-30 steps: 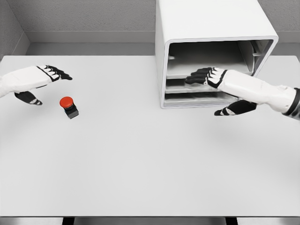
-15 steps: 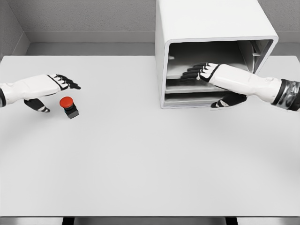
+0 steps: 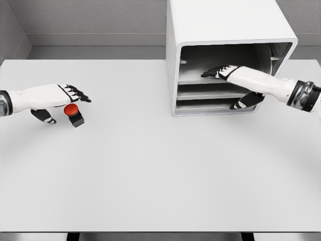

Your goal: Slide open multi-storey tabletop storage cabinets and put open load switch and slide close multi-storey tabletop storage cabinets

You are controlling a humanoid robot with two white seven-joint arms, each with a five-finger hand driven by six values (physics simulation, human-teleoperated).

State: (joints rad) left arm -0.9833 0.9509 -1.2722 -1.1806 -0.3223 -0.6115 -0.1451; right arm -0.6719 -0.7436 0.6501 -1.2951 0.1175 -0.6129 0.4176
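A white multi-storey cabinet (image 3: 220, 22) stands at the back right of the table, its front open onto stacked shelves. My right hand (image 3: 225, 73) reaches into the top opening, fingers extended flat over the upper shelf, thumb (image 3: 244, 103) hanging lower in front of the lower shelves; it holds nothing. The load switch (image 3: 73, 113), a red round button on a small black base, sits at the left of the table. My left hand (image 3: 67, 96) hovers just above and left of it, fingers spread, thumb (image 3: 44, 116) below, not gripping it.
The white table (image 3: 150, 165) stretches wide in front of me. A grey wall runs behind the cabinet and along the left corner.
The right hand has pushed further up and into the cabinet's top opening. The left hand has moved right and down, closing in over the red switch, which has stayed put.
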